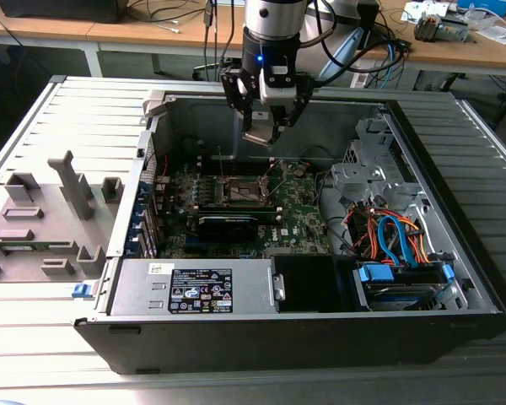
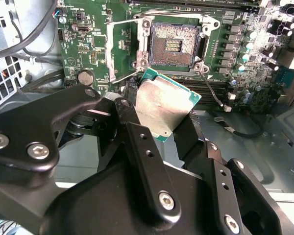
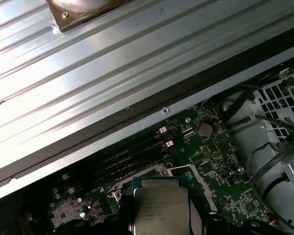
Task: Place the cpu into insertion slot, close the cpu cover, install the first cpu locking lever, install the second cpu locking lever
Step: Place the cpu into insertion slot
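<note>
cpu is up in the air, pinched by its edges between the black fingers of the gripper, tilted, hanging near the insertion slot and apart from it. the second wrist view gives the close look: gold-brown pin field bare, the cpu cover flipped open beside the slot, and a thin wire lever running off one corner, its far end hard to follow. the exterior view adds the wider picture: the computer case lying open on the ribbed grey bench, with the gripper poised over the green motherboard. inside that case there's a power supply along the near wall, and orange and blue cables bundled over a drive at the exterior view's right. in the first wrist view the cpu is cut off by the picture's edge, metal top to the camera, with memory slots and a coin cell beyond it.
</note>
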Action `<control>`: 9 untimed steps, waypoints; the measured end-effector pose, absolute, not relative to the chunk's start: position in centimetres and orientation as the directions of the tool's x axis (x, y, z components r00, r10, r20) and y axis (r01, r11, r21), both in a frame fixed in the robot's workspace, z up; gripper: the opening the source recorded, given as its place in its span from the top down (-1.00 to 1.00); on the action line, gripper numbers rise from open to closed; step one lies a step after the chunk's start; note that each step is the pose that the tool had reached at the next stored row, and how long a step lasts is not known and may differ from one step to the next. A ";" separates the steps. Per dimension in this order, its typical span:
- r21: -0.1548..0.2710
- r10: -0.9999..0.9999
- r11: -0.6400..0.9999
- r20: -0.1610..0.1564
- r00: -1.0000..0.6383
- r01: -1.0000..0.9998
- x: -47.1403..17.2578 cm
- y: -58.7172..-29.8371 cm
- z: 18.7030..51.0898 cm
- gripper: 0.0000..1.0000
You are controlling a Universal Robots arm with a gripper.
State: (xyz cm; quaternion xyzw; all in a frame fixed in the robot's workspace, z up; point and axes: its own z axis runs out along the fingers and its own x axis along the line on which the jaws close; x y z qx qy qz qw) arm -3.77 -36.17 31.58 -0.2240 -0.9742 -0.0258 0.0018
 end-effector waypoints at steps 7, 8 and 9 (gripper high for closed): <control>0.049 0.448 0.893 0.015 -0.894 0.448 -3.8 -36.2 31.6 -0.09; 0.049 0.449 0.892 0.015 -0.893 0.449 -3.8 -36.2 31.6 -0.09; 0.048 0.451 0.891 0.014 -0.892 0.451 -3.8 -36.2 31.6 -0.09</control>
